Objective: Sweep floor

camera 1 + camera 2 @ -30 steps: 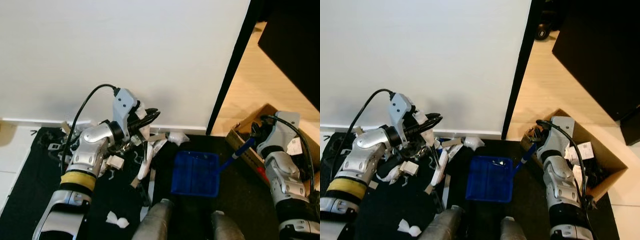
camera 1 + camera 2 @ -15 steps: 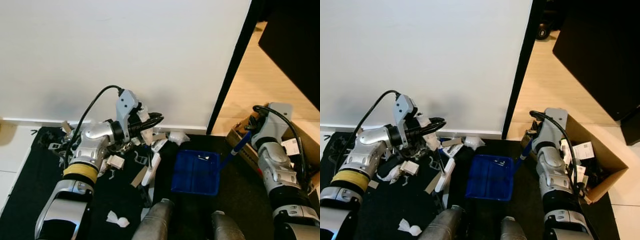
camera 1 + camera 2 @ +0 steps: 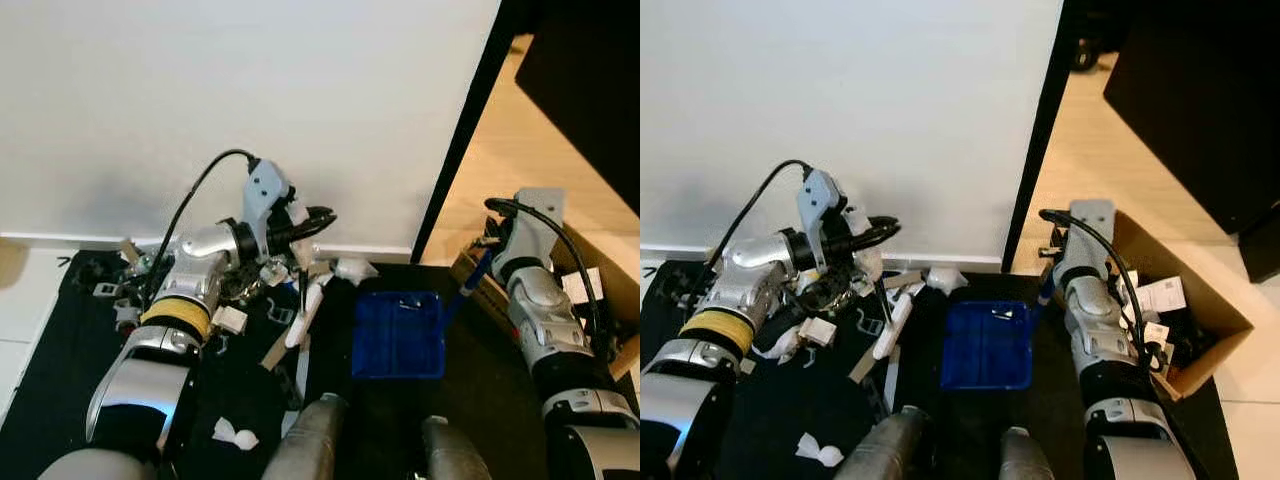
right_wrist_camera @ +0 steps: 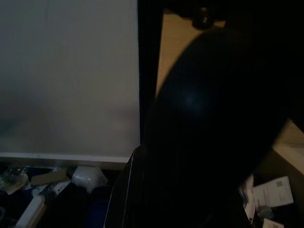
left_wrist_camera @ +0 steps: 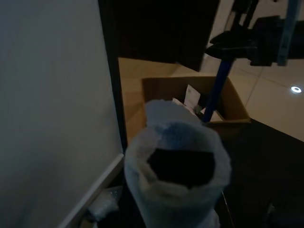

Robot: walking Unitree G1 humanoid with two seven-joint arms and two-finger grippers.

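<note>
Left eye view shows the white brush slanting down onto the black mat near the baseboard, its handle top clenched in the left tool among scattered white scraps. Just right of it the blue dustpan lies flat on the dark floor, its blue handle running up to the right tool, whose grip I cannot tell; the cardboard box of papers stands beside the right arm.
</note>
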